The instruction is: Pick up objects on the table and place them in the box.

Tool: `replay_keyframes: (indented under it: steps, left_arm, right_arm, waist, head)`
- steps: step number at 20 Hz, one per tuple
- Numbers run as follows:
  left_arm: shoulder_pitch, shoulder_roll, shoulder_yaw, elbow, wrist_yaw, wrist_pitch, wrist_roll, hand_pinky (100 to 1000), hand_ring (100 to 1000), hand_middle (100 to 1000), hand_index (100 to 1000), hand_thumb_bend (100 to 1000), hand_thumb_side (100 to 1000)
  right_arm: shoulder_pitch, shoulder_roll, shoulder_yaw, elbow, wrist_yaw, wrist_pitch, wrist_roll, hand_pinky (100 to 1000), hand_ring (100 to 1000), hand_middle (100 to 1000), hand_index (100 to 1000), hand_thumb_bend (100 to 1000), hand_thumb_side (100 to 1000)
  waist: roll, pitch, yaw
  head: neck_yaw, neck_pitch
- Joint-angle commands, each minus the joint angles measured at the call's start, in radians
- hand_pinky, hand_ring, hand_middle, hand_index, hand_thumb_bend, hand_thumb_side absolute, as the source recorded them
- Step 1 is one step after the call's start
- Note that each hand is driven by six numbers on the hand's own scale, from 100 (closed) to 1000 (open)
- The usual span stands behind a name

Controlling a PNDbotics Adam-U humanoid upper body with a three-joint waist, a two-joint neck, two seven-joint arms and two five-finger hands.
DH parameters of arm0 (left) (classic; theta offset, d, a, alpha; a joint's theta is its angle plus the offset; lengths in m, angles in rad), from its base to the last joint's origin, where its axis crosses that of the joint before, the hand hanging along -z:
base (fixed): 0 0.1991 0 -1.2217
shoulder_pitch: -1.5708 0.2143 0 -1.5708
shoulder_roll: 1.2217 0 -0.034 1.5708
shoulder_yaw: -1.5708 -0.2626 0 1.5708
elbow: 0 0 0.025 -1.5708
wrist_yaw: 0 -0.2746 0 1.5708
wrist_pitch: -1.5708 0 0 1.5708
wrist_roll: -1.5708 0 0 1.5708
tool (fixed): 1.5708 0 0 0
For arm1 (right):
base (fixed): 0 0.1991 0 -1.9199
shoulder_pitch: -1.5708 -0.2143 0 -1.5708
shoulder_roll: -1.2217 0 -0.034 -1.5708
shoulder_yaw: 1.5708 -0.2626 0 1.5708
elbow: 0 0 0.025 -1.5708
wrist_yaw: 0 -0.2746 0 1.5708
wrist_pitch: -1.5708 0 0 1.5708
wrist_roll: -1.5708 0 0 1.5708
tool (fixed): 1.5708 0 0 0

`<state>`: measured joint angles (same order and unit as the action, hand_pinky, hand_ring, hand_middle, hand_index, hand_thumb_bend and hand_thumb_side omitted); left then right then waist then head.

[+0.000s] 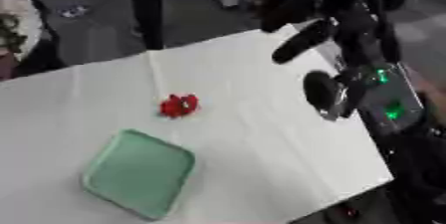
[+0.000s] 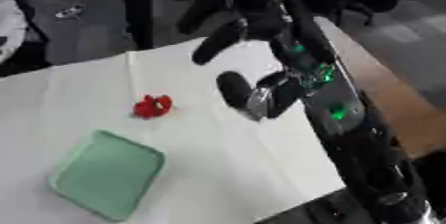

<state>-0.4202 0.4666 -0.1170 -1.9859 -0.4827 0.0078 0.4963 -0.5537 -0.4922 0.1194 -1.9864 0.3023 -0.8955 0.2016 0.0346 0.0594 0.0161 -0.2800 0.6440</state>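
- Left eye view, nearest you: green tray lies flat on the white table, lower left, tilted askew to the table edge. Nothing in it. This is the only container in sight, so treat it as the box.
- Just beyond the tray's far corner: small red object, lumpy, shape not clear. It is near the tray but not touching it. It's the only loose item you can see on the cloth.
- Right of that, over the table's right part: your right hand, arm coming up from the lower right. Fingers look straight to relaxed, spread, and it holds nothing. One finger points down-left, and the thumb or a lower finger hangs below. It is well apart from the red object, and looks above the surface rather than on it.
- Left hand: not in either view.
- Step in hand, by my read: reach for the red object. Nothing placed yet, so the task is at the start.
- Bring the hand left and down with the fingers kept apart until they straddle the object, then close.
- Come from above, not sweeping sideways; a small light thing will likely skid across the cloth or get knocked toward the tray rim.
- Watch the cloth: pinch the object only, not the fabric.
- Carry is short. Lift clear of the tray rim, release low over the tray's middle.
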Motion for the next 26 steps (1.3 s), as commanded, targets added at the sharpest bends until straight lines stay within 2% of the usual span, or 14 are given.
replay_keyframes:
  steps: [1, 4, 7, 9, 11, 13, 15, 17, 18, 20, 21, 22, 25, 26]
  left_arm:
    - [-0.019, 0.031, -0.009, -0.014, 0.005, -0.009, -0.039, 335, 253, 449, 591, 478, 548]
    - [-0.019, 0.030, -0.011, -0.014, -0.003, 0.000, -0.069, 331, 249, 435, 559, 490, 529]
    - [-0.020, 0.030, -0.010, -0.014, -0.007, 0.007, -0.081, 335, 252, 439, 575, 515, 523]
    - [-0.019, 0.031, -0.011, -0.014, -0.010, 0.009, -0.090, 332, 241, 418, 530, 534, 502]
    - [-0.020, 0.031, -0.011, -0.014, -0.013, 0.009, -0.096, 323, 208, 361, 448, 493, 483]
    - [-0.023, 0.031, -0.009, -0.014, -0.019, -0.007, -0.080, 325, 204, 352, 426, 454, 473]
    - [-0.024, 0.031, -0.003, -0.014, -0.039, -0.023, -0.051, 323, 207, 357, 424, 440, 450]
    - [-0.024, 0.029, 0.001, -0.014, -0.055, -0.022, -0.034, 330, 227, 382, 434, 453, 458]
    - [-0.023, 0.028, 0.002, -0.014, -0.058, -0.019, -0.027, 334, 239, 403, 454, 482, 483]
    - [-0.018, 0.024, 0.007, -0.014, -0.045, 0.000, -0.004, 340, 266, 447, 522, 429, 528]
    - [-0.016, 0.023, 0.009, -0.014, -0.036, 0.011, 0.007, 351, 285, 469, 572, 448, 568]
    - [-0.014, 0.022, 0.015, -0.014, -0.027, 0.027, 0.020, 372, 325, 510, 655, 455, 643]
    - [-0.011, 0.023, 0.023, -0.014, -0.012, 0.053, 0.050, 403, 383, 563, 716, 491, 662]
    - [-0.010, 0.024, 0.025, -0.014, -0.011, 0.056, 0.056, 423, 417, 595, 743, 498, 666]
  right_arm:
    - [-0.029, -0.007, 0.019, -0.014, -0.074, -0.011, 0.095, 536, 793, 613, 579, 100, 676]
    - [-0.037, -0.006, 0.011, -0.014, -0.148, -0.011, 0.162, 540, 791, 611, 576, 100, 673]
    - [-0.041, -0.006, -0.003, -0.014, -0.206, -0.011, 0.212, 541, 797, 611, 574, 100, 666]
    - [-0.041, -0.006, -0.010, -0.014, -0.238, -0.011, 0.238, 539, 791, 610, 573, 100, 666]
    - [-0.041, -0.006, -0.014, -0.014, -0.268, -0.011, 0.261, 536, 783, 610, 573, 100, 664]
    - [-0.040, -0.005, -0.017, -0.014, -0.300, -0.011, 0.282, 533, 791, 619, 579, 100, 668]
    - [-0.033, -0.006, -0.019, -0.014, -0.335, -0.011, 0.304, 535, 782, 645, 593, 100, 671]
    - [-0.019, -0.006, -0.019, -0.014, -0.380, -0.011, 0.328, 536, 743, 682, 628, 100, 687]
    - [-0.012, -0.006, -0.018, -0.014, -0.405, -0.011, 0.340, 535, 728, 688, 637, 100, 695]
    - [0.007, -0.006, -0.029, -0.014, -0.448, -0.005, 0.358, 533, 710, 722, 667, 100, 713]
    - [0.014, -0.005, -0.039, -0.014, -0.458, 0.006, 0.360, 532, 697, 725, 671, 100, 717]
    - [0.023, -0.006, -0.057, -0.014, -0.461, 0.042, 0.353, 540, 682, 743, 702, 100, 746]
    - [0.014, -0.021, -0.086, -0.014, -0.443, 0.188, 0.308, 544, 661, 758, 726, 100, 771]
    - [0.004, -0.029, -0.088, -0.014, -0.436, 0.229, 0.291, 550, 660, 781, 761, 100, 790]
  waist:
    - [-0.002, -0.014, 0.002]
    - [-0.002, -0.015, 0.001]
    - [-0.002, -0.015, 0.001]
    - [-0.002, -0.015, 0.001]
    - [-0.002, -0.015, 0.000]
    - [-0.002, -0.015, 0.001]
    - [-0.002, -0.016, 0.001]
    - [-0.002, -0.017, 0.003]
    - [-0.002, -0.017, 0.004]
    - [-0.001, -0.018, 0.007]
    - [-0.001, -0.019, 0.009]
    - [-0.001, -0.019, 0.010]
    - [0.000, -0.017, 0.012]
    - [0.000, -0.015, 0.012]
  head:
    - [0.042, -0.024]
    - [0.052, -0.025]
    - [0.051, -0.021]
    - [0.050, -0.019]
    - [0.049, -0.017]
    - [0.047, -0.012]
    - [0.040, 0.000]
    - [0.027, 0.028]
    - [0.019, 0.048]
    - [0.005, 0.090]
    - [0.000, 0.104]
    - [-0.007, 0.115]
    - [-0.027, 0.125]
    - [-0.034, 0.125]
